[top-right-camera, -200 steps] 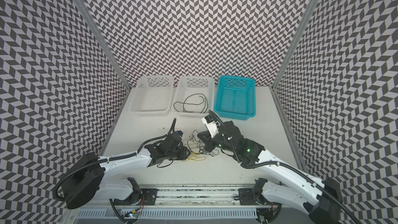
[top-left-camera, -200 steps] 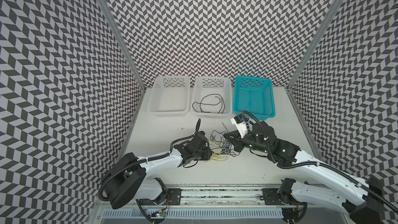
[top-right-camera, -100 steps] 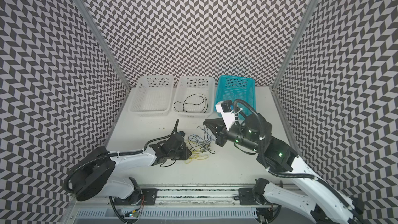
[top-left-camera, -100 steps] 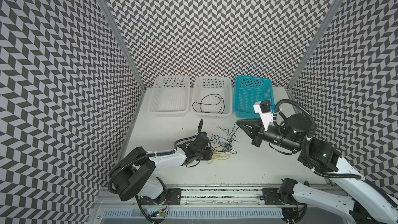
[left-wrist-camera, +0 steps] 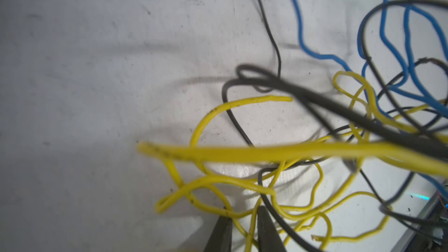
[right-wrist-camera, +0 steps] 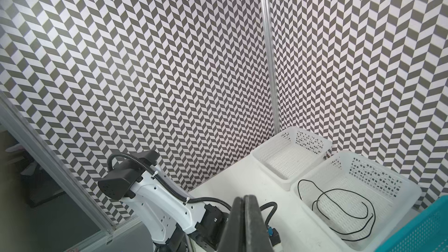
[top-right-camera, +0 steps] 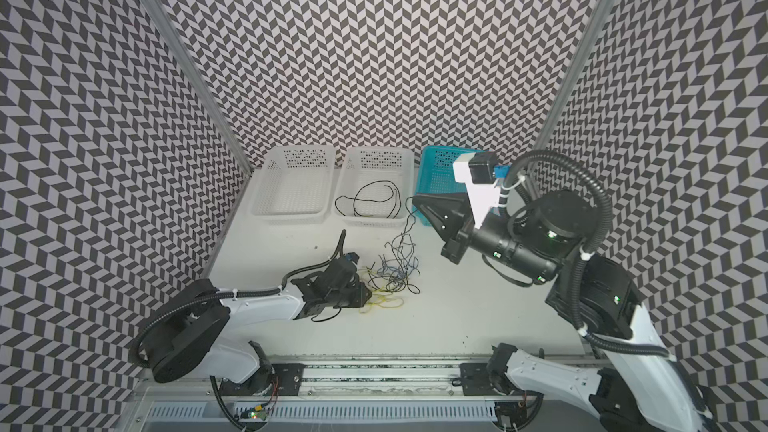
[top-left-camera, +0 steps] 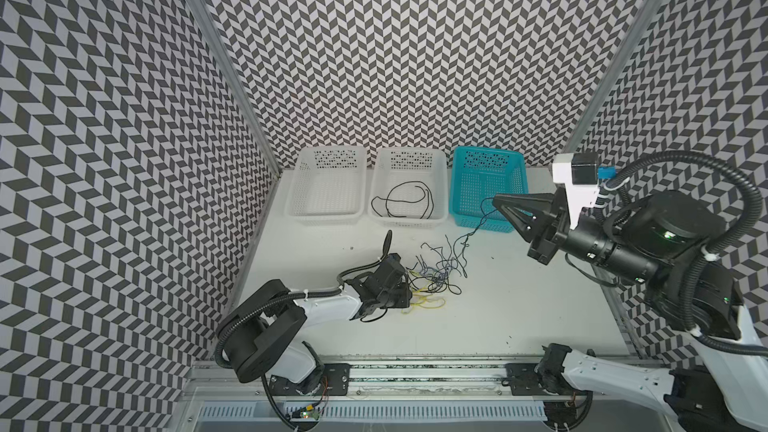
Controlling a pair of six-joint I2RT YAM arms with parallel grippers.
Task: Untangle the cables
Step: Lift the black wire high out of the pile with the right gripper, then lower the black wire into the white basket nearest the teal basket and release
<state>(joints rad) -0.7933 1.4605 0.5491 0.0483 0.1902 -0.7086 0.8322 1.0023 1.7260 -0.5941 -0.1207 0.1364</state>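
My right gripper point(top-left-camera: 494, 200) pinches one cable point(top-left-camera: 473, 229) trailing toward seven o'clock into the tangle point(top-left-camera: 438, 276); left gripper point(left-wrist-camera: 242, 232), narrow around yellow strands point(left-wrist-camera: 213, 180), sits nearer.

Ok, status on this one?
Right gripper shut on one cable, raised near the teal basket. Left gripper low in the tangle, yellow strands between its jaws, grip unclear. Held cable's far end runs into the tangle.
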